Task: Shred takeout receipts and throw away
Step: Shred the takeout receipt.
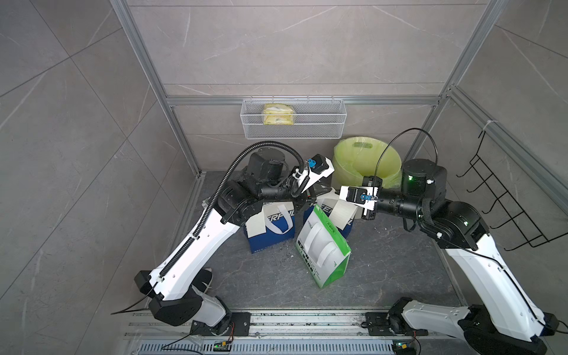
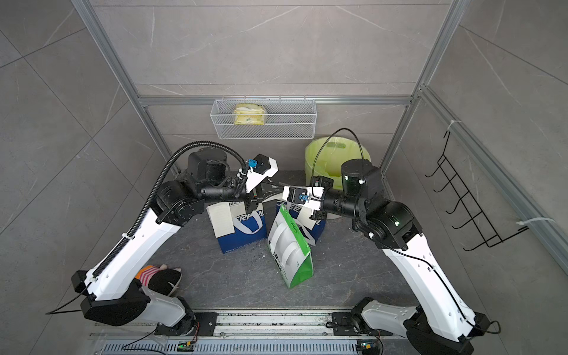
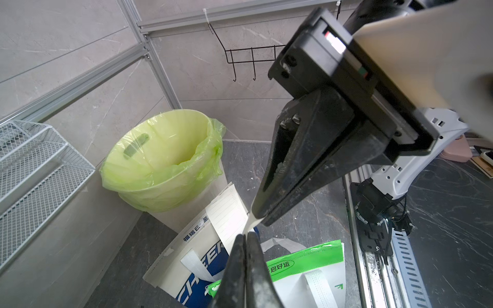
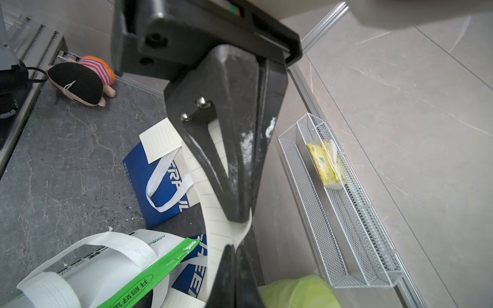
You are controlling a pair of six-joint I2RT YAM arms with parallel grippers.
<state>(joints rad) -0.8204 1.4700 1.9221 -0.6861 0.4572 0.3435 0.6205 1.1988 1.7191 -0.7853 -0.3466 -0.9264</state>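
One takeout receipt (image 3: 226, 213), a white lined slip, is held over the right blue-and-white bag (image 1: 347, 227), in front of the bin. My left gripper (image 3: 245, 236) is shut on one corner of it. My right gripper (image 4: 236, 248) is shut on the same receipt (image 4: 216, 226) right beside it, so the two pairs of tips almost touch and the paper bends between them. A second receipt (image 2: 219, 219) lies flat on the face of the left blue-and-white bag (image 2: 242, 233). The bin with a yellow-green liner (image 1: 365, 159) stands open at the back right.
A green-and-white bag (image 1: 322, 249) leans in front of the blue bags. A white wire basket (image 1: 293, 118) holding a yellow packet hangs on the back wall. A black wire rack (image 1: 507, 196) juts from the right wall. A plush toy (image 2: 159, 276) lies by the left arm's base.
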